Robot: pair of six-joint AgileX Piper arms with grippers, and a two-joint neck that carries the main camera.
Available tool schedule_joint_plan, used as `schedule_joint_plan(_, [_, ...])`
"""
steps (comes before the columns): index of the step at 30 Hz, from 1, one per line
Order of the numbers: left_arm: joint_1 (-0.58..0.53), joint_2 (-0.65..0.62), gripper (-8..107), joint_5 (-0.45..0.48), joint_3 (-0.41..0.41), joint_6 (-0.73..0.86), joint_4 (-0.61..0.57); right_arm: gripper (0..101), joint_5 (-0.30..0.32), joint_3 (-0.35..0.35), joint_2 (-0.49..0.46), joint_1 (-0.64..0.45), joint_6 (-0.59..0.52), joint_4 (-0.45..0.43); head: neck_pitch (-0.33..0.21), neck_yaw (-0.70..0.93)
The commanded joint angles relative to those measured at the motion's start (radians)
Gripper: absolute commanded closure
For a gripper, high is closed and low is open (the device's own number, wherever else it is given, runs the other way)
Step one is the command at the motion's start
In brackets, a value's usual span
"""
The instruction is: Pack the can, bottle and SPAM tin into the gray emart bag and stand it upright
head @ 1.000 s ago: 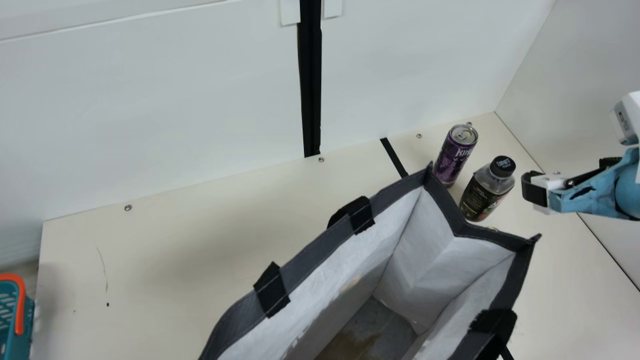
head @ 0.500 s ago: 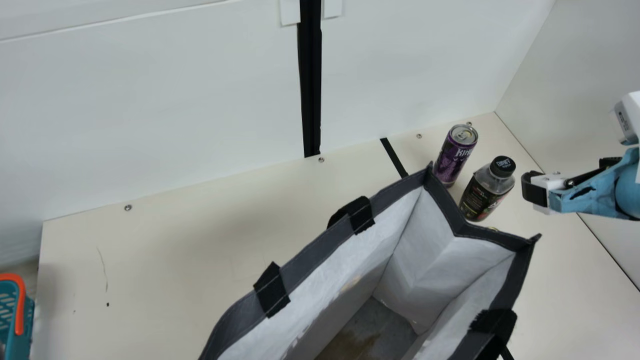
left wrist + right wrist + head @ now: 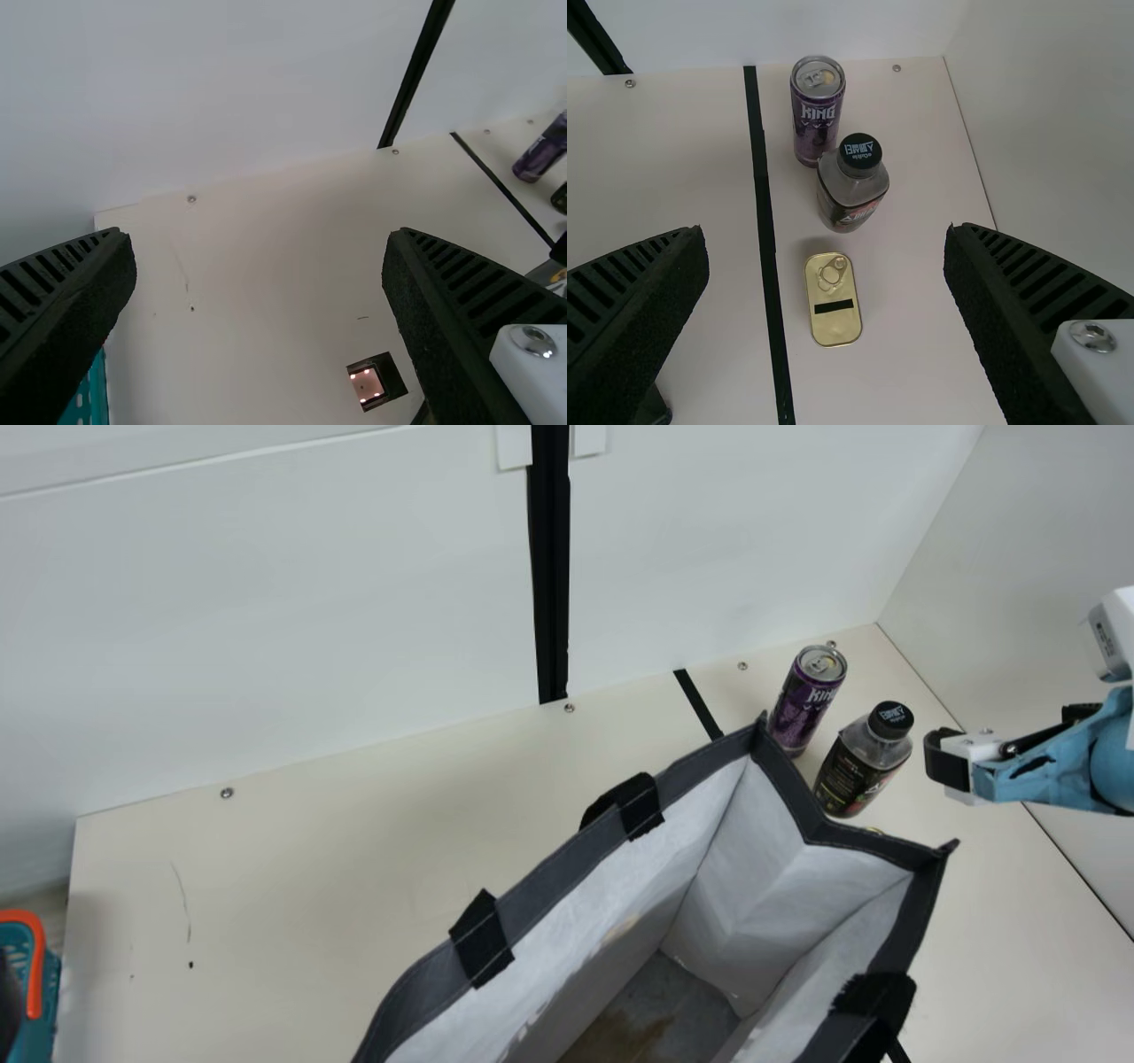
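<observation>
The right tool (image 3: 824,235), wide and empty, was nearer the tin (image 3: 833,328), which lay flat on the desk (image 3: 904,376) ahead, its long axis running between the parted fingers toward the upright bottle (image 3: 852,190) and can (image 3: 816,119). The left tool (image 3: 259,232), likewise wide, was well apart.

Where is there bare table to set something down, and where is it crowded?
Widest: between the back wall, the table's left edge and the gray bag. Smaller: between the SPAM tin and right wall. Crowded: the back right, with purple can, bottle and bag corner close together.
</observation>
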Motion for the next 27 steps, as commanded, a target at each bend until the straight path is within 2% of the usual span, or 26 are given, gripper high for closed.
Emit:
schedule_joint_plan(1, [-0.025,0.003,9,0.001,-0.015,-0.007,0.008,6,0.000,0.000,0.000,0.000,0.000,0.000,-0.023,-0.001])
schedule_joint_plan(27, [-0.433,0.093,9,0.001,-0.181,-0.167,0.225,6,0.000,0.000,0.000,0.000,0.000,0.000,-0.023,-0.001])
